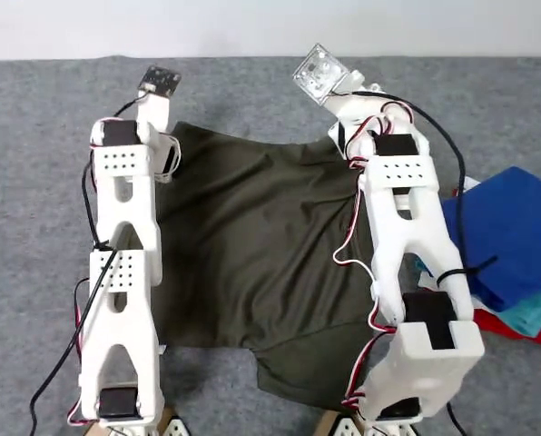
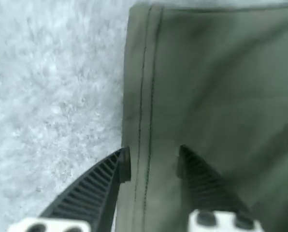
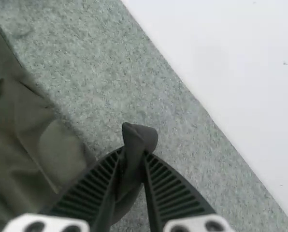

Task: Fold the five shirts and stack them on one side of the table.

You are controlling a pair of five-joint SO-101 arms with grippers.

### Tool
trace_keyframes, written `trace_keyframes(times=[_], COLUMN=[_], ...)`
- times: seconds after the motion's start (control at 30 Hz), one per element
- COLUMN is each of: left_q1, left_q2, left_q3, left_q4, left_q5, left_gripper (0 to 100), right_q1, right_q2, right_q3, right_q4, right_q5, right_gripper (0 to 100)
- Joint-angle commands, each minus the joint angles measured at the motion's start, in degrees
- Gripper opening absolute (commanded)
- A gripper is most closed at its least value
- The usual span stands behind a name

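Shirt, olive, lies spread at mid-frame in the high view, not yet folded. My left gripper is released, jaws astride the stitched hem, nothing gripped. My right gripper is clenched on a pinch of the cloth near the garment's upper right corner. At the right edge of the table sits a stack of folded shirts, blue on top; count unclear. Judgement: late in task; every fold on this one is left to do.
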Motion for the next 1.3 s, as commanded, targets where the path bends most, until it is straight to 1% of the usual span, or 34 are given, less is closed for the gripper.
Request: trace_keyframes(times=[0.0, 0.13, 0.27, 0.37, 0.4, 0.53, 0.67, 0.73, 0.8, 0.87, 0.93, 1.07, 1.17, 1.27], left_q1=[-0.18, 0.09, 0.09, 0.35, 0.62, 0.62, -0.62, -1.14, -1.76, -2.64, -3.08, -3.43, -3.34, -3.52], left_q2=[-1.23, -0.97, -0.79, -1.32, -1.32, -1.41, -1.58, -3.43, -6.77, -10.99, -15.74, -27.08, -35.34, -41.49], left_q3=[0.04, 0.13, 0.84, 2.77, 2.77, 1.89, -5.05, -6.73, -5.41, -1.19, 6.11, 27.21, 43.56, 57.01], left_q4=[0.18, 3.96, 6.77, 6.86, 6.86, 6.95, 7.12, 7.21, 7.21, 7.21, 7.21, 7.21, 7.03, 6.95], left_q5=[0.7, -3.43, -6.51, -9.05, -9.58, -9.76, -9.67, -9.67, -9.58, -9.58, -9.58, -10.81, -14.68, -17.85], left_gripper=[19, 18, 9, 1, 0, 0, 0, 0, 0, 0, 0, 0, 0, 0], right_q1=[-0.66, -0.84, -0.92, -0.84, -0.84, -0.84, -0.84, -0.92, -1.1, -1.45, -1.54, -2.42, -3.38, -3.91], right_q2=[-0.75, -0.66, -0.66, -0.84, -0.92, -1.27, -3.74, -5.32, -6.46, -7.34, -7.96, -8.22, -8.04, -7.78], right_q3=[-1.23, -1.23, -1.23, -1.23, -1.23, -1.58, -1.23, -1.32, -1.32, -1.32, -1.32, -1.23, -1.23, -1.23], right_q4=[0.04, -0.13, -0.22, -0.13, -0.04, 0.13, 0.31, 1.89, 3.65, 5.85, 7.87, 9.19, 10.24, 10.24], right_q5=[0.35, 0.26, 0.26, 0.26, 0.26, 0.26, 0.26, 0.26, 0.26, 0.44, 0.35, 0.44, 0.44, 0.53], right_gripper=[1.0, 1.0, 1.0, 1.0, 1.0, 1.0, 1.0, 1.0, 1.0, 1.0, 1.0, 1.0, 1.0, 1.0])
